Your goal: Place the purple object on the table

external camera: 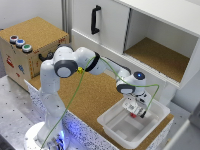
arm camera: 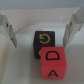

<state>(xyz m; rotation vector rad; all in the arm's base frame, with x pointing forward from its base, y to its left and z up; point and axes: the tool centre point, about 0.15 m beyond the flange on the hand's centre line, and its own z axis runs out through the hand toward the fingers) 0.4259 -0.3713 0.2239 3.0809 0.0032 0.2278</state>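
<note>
At the exterior view's left stands a cardboard-coloured box with a cork top (external camera: 35,42), carrying three round coloured buttons (external camera: 20,43). Beside it rises the white Franka arm (external camera: 65,65), reaching across the flat brown cork-textured worktop (external camera: 95,95) toward the exterior view's right. Behind is a white cabinet with a black door handle (external camera: 94,19) and an open cork-lined shelf (external camera: 157,57). The hand (external camera: 139,111) hangs low inside a white plastic tray (external camera: 157,116) resting on the worktop. In the wrist view the hand (arm camera: 42,31) is spread wide, gripping nothing, its fingers (arm camera: 9,29) standing either side of a dark purple cube with a yellow marking (arm camera: 42,41). That cube lies on the tray floor, touching a red cube lettered D and A (arm camera: 53,62).
</note>
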